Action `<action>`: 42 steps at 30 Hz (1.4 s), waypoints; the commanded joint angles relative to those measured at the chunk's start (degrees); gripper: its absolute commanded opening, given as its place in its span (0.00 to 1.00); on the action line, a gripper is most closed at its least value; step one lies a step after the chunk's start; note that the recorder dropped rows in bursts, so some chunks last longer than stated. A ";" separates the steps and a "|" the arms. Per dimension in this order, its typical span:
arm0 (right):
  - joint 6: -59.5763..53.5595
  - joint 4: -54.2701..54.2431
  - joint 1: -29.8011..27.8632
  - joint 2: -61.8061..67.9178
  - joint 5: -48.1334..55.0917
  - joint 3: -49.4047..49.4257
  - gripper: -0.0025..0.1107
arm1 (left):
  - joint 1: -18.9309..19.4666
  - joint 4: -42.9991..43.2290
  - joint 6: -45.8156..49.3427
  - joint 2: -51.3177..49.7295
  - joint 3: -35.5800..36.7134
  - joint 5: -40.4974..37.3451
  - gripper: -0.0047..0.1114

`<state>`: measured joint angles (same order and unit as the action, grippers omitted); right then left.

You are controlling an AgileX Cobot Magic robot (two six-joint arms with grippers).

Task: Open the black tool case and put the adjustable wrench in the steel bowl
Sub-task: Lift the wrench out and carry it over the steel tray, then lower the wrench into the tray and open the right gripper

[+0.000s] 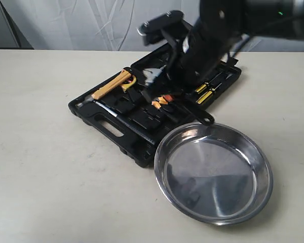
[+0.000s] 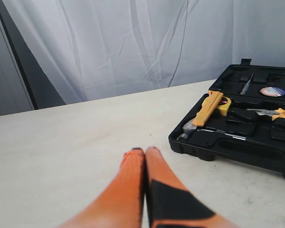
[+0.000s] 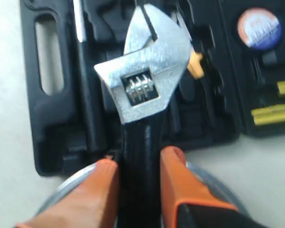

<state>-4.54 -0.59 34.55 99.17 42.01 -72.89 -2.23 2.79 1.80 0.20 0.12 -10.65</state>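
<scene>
With the black tool case (image 1: 99,119) opened, the adjustable wrench (image 3: 142,85) was held clamped in the right end effector (image 3: 138,166), the empty steel bowl (image 1: 213,174) just beneath it, while the left end effector (image 2: 145,154) was pressed together, idle.

Steel bowl (image 1: 266,174) lies unobstructed, black tool case (image 1: 129,143) just beside it.

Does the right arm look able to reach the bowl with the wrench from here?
Probably yes: the right gripper holds the wrench over the case edge beside the bowl, with nothing between them.
</scene>
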 commanded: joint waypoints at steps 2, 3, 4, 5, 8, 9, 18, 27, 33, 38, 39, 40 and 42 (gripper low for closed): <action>9.51 3.51 -0.10 -9.30 -6.97 17.34 0.01 | -0.21 -0.12 -0.08 -0.20 -0.12 0.39 0.04; 10.05 3.51 -0.10 -9.90 -8.80 20.05 0.01 | -0.21 -0.12 -0.08 -0.20 -0.12 0.39 0.04; 10.92 3.51 -0.10 -10.20 -10.85 22.46 0.01 | -0.21 -0.12 -0.08 -0.20 -0.12 0.39 0.04; 11.05 3.51 -0.10 -10.20 -13.05 24.26 0.01 | -0.21 -0.12 -0.08 -0.20 -0.12 0.39 0.04; 11.22 3.51 -0.10 -9.64 -18.95 29.12 0.01 | -0.21 -0.12 -0.08 -0.20 -0.12 0.39 0.04; 11.22 3.51 -0.10 -9.28 -21.08 30.35 0.01 | -0.21 -0.12 -0.08 -0.20 -0.12 0.39 0.04; 11.22 4.90 -0.52 -3.93 -29.20 32.81 0.02 | -0.21 -0.12 -0.08 -0.20 -0.12 0.39 0.04; 11.22 5.31 -0.52 -2.34 -29.53 32.61 0.32 | -0.21 -0.12 -0.08 -0.20 -0.12 0.39 0.04; 12.08 4.57 -0.52 -2.46 -25.22 32.61 0.40 | -0.21 -0.12 -0.08 -0.20 -0.12 0.39 0.04; 12.08 4.57 -0.52 -7.21 -21.58 32.92 0.04 | -0.21 -0.12 -0.08 -0.20 -0.12 0.39 0.04; 12.08 4.57 -0.29 -9.43 -21.58 33.29 0.02 | -0.21 -0.12 -0.08 -0.20 -0.12 0.39 0.04; 12.08 4.57 -0.27 -12.04 -21.58 33.77 0.02 | -0.21 -0.12 -0.08 -0.20 -0.12 0.39 0.04; 12.08 3.75 -0.14 -17.50 -20.92 34.56 0.02 | -0.21 -0.12 -0.08 -0.20 -0.12 0.39 0.04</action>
<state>7.57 3.81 34.45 88.32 20.14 -39.35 -2.23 2.79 1.80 0.20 0.12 -10.65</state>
